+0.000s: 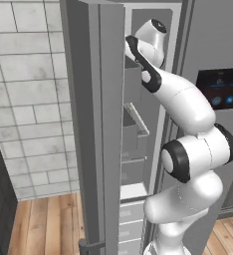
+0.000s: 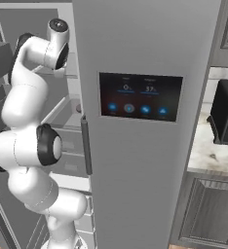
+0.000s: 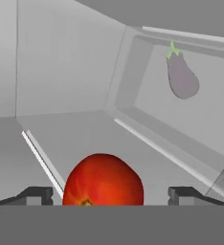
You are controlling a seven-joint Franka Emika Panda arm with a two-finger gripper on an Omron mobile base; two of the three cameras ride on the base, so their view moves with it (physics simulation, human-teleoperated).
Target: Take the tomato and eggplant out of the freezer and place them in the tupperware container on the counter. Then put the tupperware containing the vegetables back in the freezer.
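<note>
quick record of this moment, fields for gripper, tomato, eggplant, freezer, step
gripper: open, one fingertip on each side of the tomato, not yet closed on it
tomato: on a freezer shelf, between the fingertips
eggplant: deeper in the freezer, apart from the tomato, green stem showing
freezer: door open, arm reaching inside
step: likely closing on the tomato next

A black microwave (image 2: 226, 119) sits at three o'clock in the right base view. In the left base view, a pale tiled wall (image 1: 31, 99) fills nine o'clock, with wooden floorboards (image 1: 49, 224) at seven o'clock.
</note>
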